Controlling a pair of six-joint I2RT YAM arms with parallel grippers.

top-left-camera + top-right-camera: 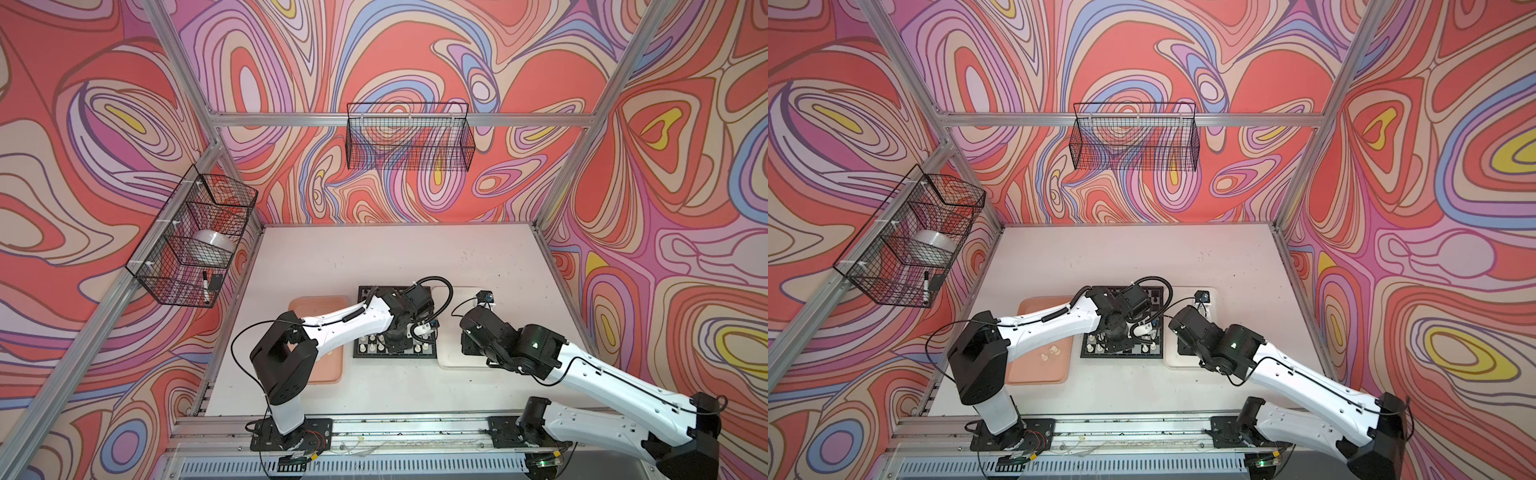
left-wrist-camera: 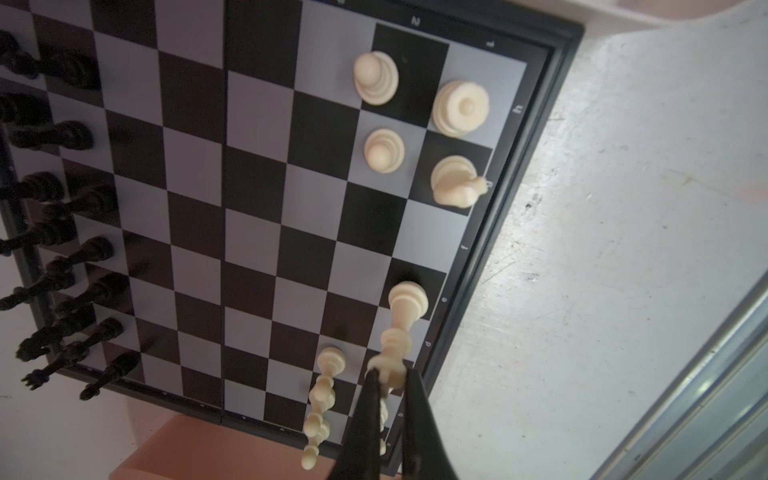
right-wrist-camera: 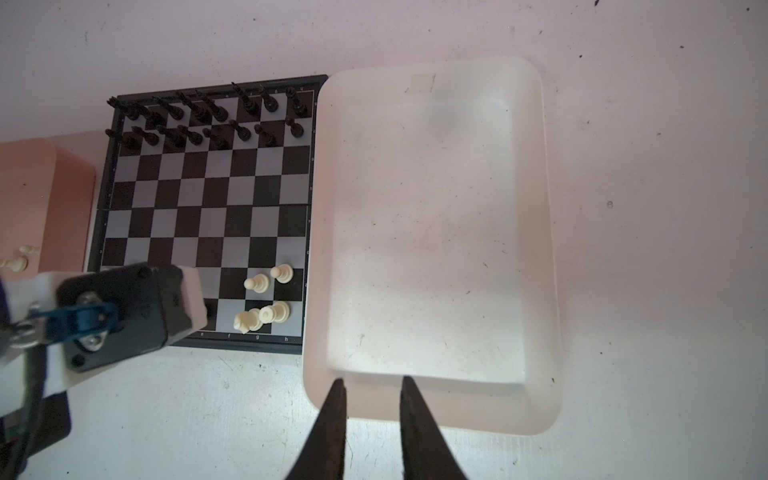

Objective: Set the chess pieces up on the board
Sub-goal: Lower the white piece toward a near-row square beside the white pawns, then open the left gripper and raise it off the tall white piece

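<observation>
Top views both show the tabletop [image 1: 374, 257], where the left arm [image 1: 349, 322] bends over the central board [image 1: 399, 355]. The right arm [image 1: 590, 374] bends over the white tray [image 1: 451, 353], right hand [image 3: 372, 380] slightly parted, empty. Left hand [image 2: 390, 374] pinches a tall cream-white piece [image 2: 403, 316] standing on the board's front-edge row.

Table [image 1: 374, 257] white, scuffed. Pink tray [image 1: 1034, 372] left, white tray [image 3: 436, 249] right. Wire basket [image 1: 191, 237] on left wall: marker [image 1: 205, 286], pale round thing [image 1: 212, 245], maybe tape roll. Second basket [image 1: 409, 137] on back wall.
</observation>
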